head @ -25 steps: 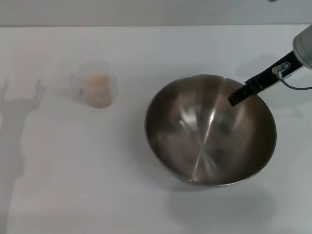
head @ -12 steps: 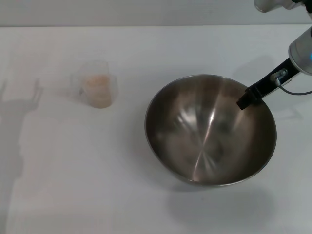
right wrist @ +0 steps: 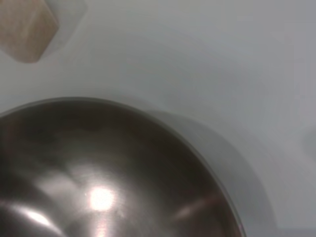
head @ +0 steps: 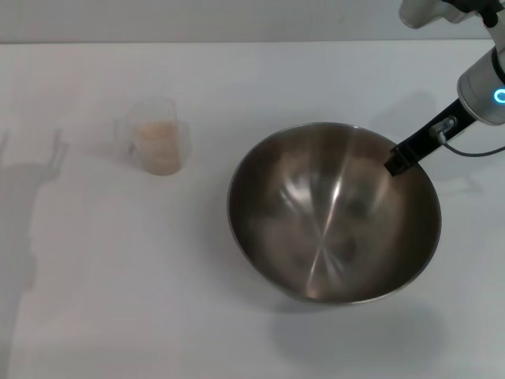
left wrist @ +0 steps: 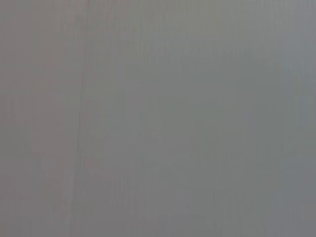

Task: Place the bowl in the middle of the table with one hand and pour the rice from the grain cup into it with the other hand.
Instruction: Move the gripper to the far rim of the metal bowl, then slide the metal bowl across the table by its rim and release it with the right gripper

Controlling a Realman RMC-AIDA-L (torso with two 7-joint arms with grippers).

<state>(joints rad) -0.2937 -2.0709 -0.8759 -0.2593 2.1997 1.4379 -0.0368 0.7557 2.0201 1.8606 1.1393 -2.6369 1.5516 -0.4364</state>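
Observation:
The steel bowl (head: 331,229) sits on the white table (head: 118,276), right of the middle. My right gripper (head: 394,162) reaches in from the right at the bowl's far right rim. One dark finger shows inside the rim, the other is hidden outside it, and the grip looks closed on the rim. The clear grain cup (head: 160,142) stands upright at the far left with pale rice (head: 158,150) in it. The right wrist view shows the bowl's inside (right wrist: 98,173) and the cup (right wrist: 27,29) beyond it. My left gripper is out of view.
The left arm's shadow (head: 31,181) lies on the table's left edge. The left wrist view shows only a plain grey surface. Bare tabletop lies between the cup and the bowl and along the front.
The right finger drew back from inside the bowl to its rim. The bowl then shifted slightly to the left. The cup has not moved.

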